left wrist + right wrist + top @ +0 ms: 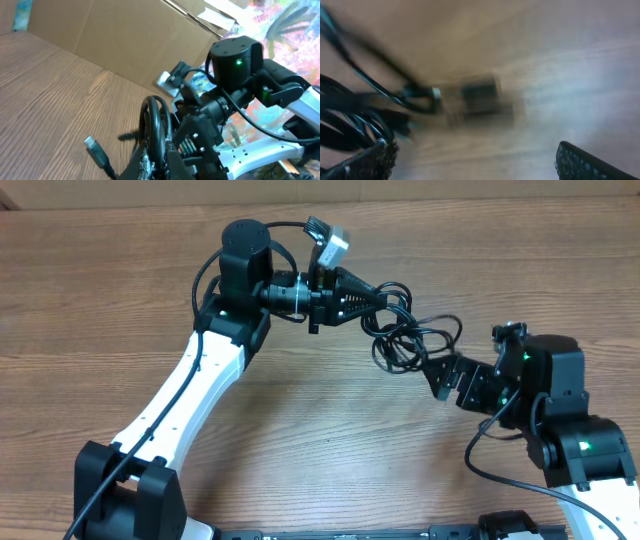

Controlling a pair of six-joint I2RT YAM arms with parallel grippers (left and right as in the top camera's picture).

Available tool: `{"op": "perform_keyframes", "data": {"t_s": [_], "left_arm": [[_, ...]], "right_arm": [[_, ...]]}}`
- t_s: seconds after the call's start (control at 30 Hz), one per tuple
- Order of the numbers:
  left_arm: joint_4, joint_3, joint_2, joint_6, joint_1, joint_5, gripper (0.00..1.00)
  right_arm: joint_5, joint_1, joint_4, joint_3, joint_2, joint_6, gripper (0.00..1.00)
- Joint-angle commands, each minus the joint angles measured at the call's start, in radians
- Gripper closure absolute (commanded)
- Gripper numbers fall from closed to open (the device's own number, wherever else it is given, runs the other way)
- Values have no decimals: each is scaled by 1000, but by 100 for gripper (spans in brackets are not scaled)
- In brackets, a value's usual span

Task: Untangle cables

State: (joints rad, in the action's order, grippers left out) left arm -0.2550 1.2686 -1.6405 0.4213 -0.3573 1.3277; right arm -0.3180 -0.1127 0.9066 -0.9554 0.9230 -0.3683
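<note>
The cables (408, 332) sit in one knotted black bunch, a little toward two o'clock from the middle of the table (330, 450) as seen from above, with loose loops spilling out toward three o'clock. At the bunch's ten o'clock edge the left gripper (382, 298) has its jaws drawn together on a few strands. From its wrist camera, a loop (151, 125) stands up right out of the fingers. One plug (95, 149) hangs off toward nine o'clock of that loop, with what looks like its shadow on the wood beside it.

At the bunch's five o'clock edge is the right gripper (437, 370), pointing between nine and ten o'clock. Its wrist view is badly smeared (I can make out little more than shapes). The two fingers (370, 161) are spread wide to either lower corner, and nothing is pinched between them. Black strands crowd the nine o'clock side of that view, reaching the left-hand finger. I can't tell if they touch it. A blurred dark connector hangs in the air near the centre.

Beyond the table's far edge stands a cardboard wall (100, 40).
</note>
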Motion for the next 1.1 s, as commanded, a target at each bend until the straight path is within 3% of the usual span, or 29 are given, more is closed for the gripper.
{"op": "perform_keyframes", "data": {"t_s": [0.0, 0.1, 0.23, 0.33, 0.43, 0.63, 0.87, 1.07], "left_arm": [[-8, 13, 19, 29, -8, 77, 96], [-9, 13, 19, 28, -11, 185, 96], [-10, 13, 19, 29, -11, 197, 96], [-42, 13, 19, 37, -10, 254, 96], [-42, 13, 20, 43, -11, 254, 96], [-42, 13, 19, 43, -8, 253, 96], [-27, 13, 19, 59, -8, 72, 96], [230, 13, 19, 77, -10, -296, 96]], "right_arm": [[32, 2, -60, -10, -2, 10, 0], [143, 2, -83, -10, 15, -53, 0], [164, 2, -80, -10, 52, -51, 0], [328, 2, -22, -10, 87, -109, 0], [477, 2, 18, -10, 111, -221, 0], [626, 2, 98, -10, 111, -297, 0], [550, 2, 208, -10, 108, -317, 0], [457, 2, 269, -10, -32, -313, 0]]}}
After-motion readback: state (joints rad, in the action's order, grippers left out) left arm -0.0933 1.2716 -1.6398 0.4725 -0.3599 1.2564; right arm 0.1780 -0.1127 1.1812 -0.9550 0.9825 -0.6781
